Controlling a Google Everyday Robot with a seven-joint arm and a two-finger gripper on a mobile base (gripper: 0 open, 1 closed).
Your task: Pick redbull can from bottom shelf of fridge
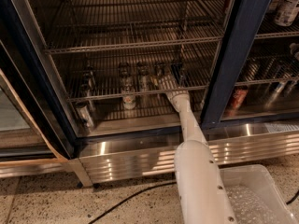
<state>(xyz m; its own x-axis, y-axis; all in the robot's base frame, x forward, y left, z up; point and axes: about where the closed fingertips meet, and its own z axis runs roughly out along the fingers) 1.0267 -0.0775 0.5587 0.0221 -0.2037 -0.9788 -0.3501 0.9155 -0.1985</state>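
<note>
Camera view. The fridge stands open, its dark blue frame enclosing several chrome wire racks above a ribbed steel base. The white arm rises from the lower edge of the picture, crosses the base and reaches into the cabinet. The gripper sits at the front of the bottom shelf, right of centre, among a row of upright cans. It is partly open; whether it is gripping anything cannot be told. The redbull can, as far as it can be made out, stands upright on this rack just at the gripper's left side; contact between them cannot be confirmed. A darker can stands just beside the gripper on its right. Further cans stand to the left along the same rack. A white-labelled can shows lower, at the rack's front edge, and another can stands near the left wall. A white plastic bin rests on the speckled floor at lower right, with a black cable trailing beside it.
</note>
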